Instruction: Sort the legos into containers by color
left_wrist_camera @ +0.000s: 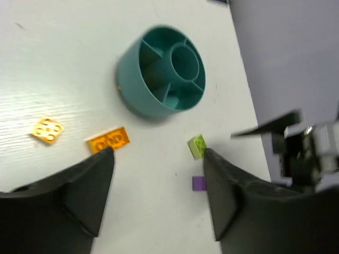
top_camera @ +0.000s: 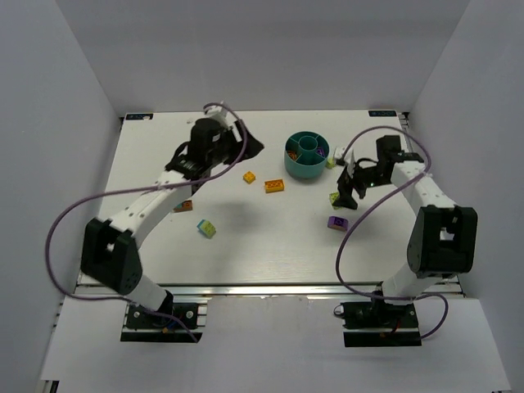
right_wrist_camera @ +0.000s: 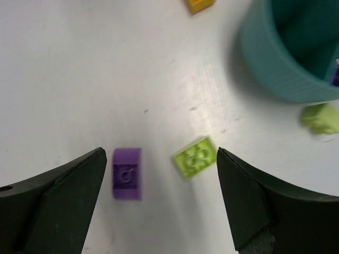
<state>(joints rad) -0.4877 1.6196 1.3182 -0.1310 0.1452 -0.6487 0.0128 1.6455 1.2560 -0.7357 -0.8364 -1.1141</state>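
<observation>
Legos (top_camera: 274, 186) lie around the teal bowl (top_camera: 301, 172). At its 5 o'clock, a lime brick (right_wrist_camera: 195, 156) and a purple brick (right_wrist_camera: 126, 173) sit under the right gripper (right_wrist_camera: 160, 156), spread wide, probably to take one. Also the left gripper (left_wrist_camera: 159, 159) hovers spread and empty.

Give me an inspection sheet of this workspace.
Surface: white table.
Job's things: teal bowl; loose outside it: yellow brick, orange brick, cyan-lime brick, purple brick, lime brick, second lime brick by the bowl.
Clutter: nothing seen.
Grippers: left gripper and right gripper, jaws open, empty.
Cables: purple cables loop beside both arms.
Surroundings: plain grey walls.
</observation>
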